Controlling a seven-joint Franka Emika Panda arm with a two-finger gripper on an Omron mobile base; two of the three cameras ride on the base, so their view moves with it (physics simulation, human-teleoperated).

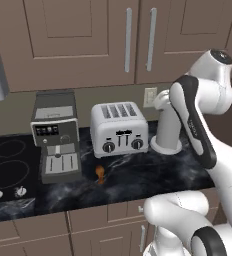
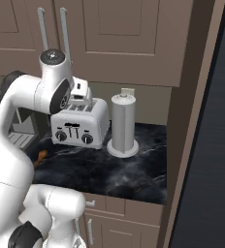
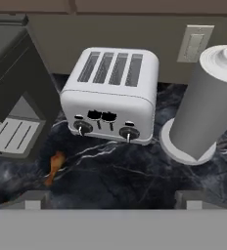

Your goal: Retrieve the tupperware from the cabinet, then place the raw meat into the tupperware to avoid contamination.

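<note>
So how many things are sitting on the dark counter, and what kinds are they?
Coffee machine: 1
Toaster: 1
Grey cylinder on a round base: 1
Raw meat drumstick: 1
Total: 4

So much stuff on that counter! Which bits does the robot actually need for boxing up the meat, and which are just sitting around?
Part of the job:
- raw meat, lying on the counter in front of the toaster
- cabinet above, doors closed
- claw, open and holding nothing

Just lying about:
- toaster
- coffee machine
- grey cylinder
- stove
</note>
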